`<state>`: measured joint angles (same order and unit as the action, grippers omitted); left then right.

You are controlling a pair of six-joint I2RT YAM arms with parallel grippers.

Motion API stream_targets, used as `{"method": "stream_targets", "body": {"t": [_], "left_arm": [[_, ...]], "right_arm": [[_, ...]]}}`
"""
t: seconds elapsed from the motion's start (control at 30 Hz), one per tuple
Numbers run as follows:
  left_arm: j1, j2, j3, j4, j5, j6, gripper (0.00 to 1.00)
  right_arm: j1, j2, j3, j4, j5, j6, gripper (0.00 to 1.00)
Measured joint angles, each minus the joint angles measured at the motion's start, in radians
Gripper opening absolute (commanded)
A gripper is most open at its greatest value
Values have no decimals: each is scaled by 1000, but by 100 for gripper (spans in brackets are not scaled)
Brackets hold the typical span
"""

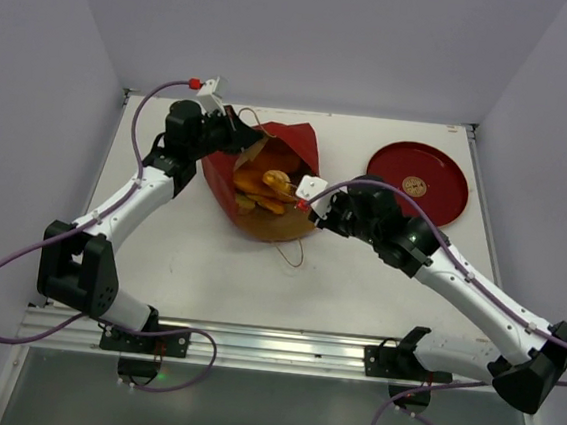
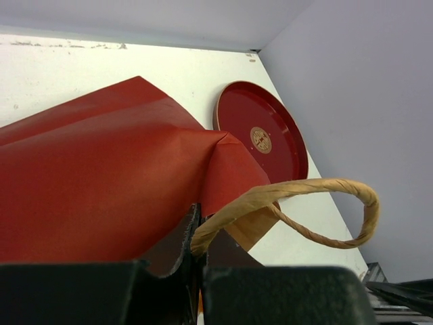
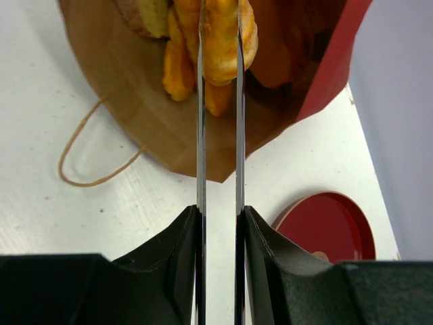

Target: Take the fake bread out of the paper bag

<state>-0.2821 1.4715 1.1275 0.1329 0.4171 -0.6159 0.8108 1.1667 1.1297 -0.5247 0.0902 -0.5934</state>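
The red paper bag (image 1: 292, 145) lies on its side in the middle of the table, its brown mouth facing the arms. Several golden-orange pieces of fake bread (image 1: 262, 185) lie in the mouth. My left gripper (image 2: 196, 230) is shut on the bag's rim where a brown handle (image 2: 304, 193) is attached, at the bag's far left (image 1: 238, 138). My right gripper (image 3: 220, 27) reaches into the mouth; its thin fingers (image 3: 201, 101) are shut on either side of one braided bread piece (image 3: 220, 51). Other pieces (image 3: 177, 71) lie beside it.
A round dark-red plate (image 1: 417, 180) sits at the back right of the table, also in the right wrist view (image 3: 331, 227). The bag's second handle loop (image 3: 74, 156) trails on the white table in front of the mouth. Grey walls enclose three sides.
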Motion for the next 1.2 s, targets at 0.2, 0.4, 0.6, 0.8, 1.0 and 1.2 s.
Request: {"method": "stream_targets", "body": {"t": [0.2,0.4,0.6,0.8,1.0,1.2], "left_arm": [[0,5,34,-35,-30,26,0],[0,10,56,-64,-56,47,0],[0,21,79,-84,-82,63,0],[0,28,89,-96,-95,76,0],[0,30,95,-106,-106,87,0],[0,30,100,-116,-108,112,0]], "right_arm": [[-29,-87,-18,-89,-137,4,0],[-86,-168,-11,-201,-260,15,0],[-149,-229,94,-292,-312,35,0],[-191,-279,193,-307,-271,35,0],[-209,-282,265,-329,-158,31,0],[-235,-253,286,-315,1,8,0]]}}
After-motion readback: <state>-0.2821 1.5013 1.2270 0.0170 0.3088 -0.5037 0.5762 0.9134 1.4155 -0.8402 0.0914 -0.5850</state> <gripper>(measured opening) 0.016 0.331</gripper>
